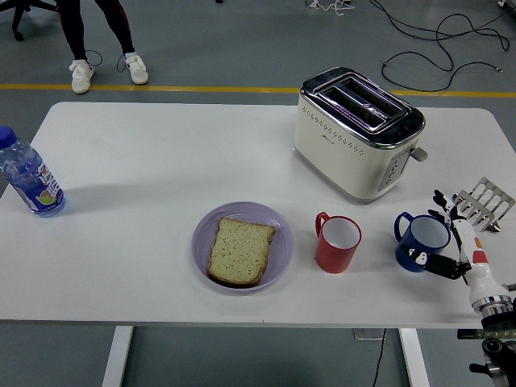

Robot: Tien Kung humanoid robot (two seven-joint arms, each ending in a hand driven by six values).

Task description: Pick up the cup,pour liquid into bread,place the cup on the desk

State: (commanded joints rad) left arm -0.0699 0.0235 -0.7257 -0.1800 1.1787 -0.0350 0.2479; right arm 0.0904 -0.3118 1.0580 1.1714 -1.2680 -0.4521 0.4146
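A blue cup (419, 242) stands upright on the white table (145, 161) at the right, handle to the left. My right hand (440, 230) reaches in from the lower right corner and sits against the cup's right side, open. Its fingers (441, 200) are spread behind the rim, and the thumb lies low by the cup's front wall. A red cup (336, 243) stands left of the blue one. Further left, a slice of bread (239, 250) lies on a purple plate (278, 234). My left arm is out of view.
A cream toaster (355, 133) stands behind the cups. A metal toast rack (484, 201) sits just behind my right hand at the table's right edge. A blue-capped bottle (28, 176) stands at the far left. A person's legs show beyond the table, top left.
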